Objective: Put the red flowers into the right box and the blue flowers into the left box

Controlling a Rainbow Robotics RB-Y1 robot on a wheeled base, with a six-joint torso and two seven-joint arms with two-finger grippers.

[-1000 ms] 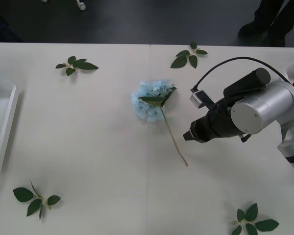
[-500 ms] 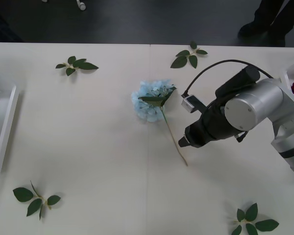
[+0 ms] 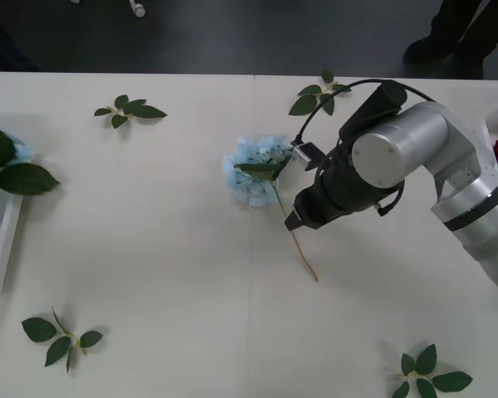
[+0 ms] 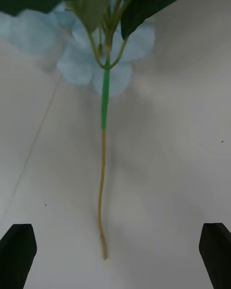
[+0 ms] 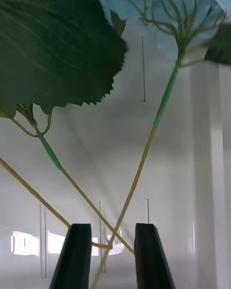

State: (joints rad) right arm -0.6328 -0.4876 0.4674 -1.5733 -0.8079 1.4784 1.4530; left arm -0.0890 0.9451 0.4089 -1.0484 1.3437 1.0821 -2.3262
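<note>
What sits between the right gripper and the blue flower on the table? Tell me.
Nothing visible. The right gripper, fingers open, is over the thin stem of the blue flower, with bare table beneath. The leaf sprigs lie well off to the sides.

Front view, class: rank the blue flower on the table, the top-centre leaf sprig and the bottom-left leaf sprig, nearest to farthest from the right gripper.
1. Blue flower, its stem just beside the right gripper, mid-table.
2. Top-centre leaf sprig, at the far edge.
3. Bottom-left leaf sprig, near-left corner.
</note>
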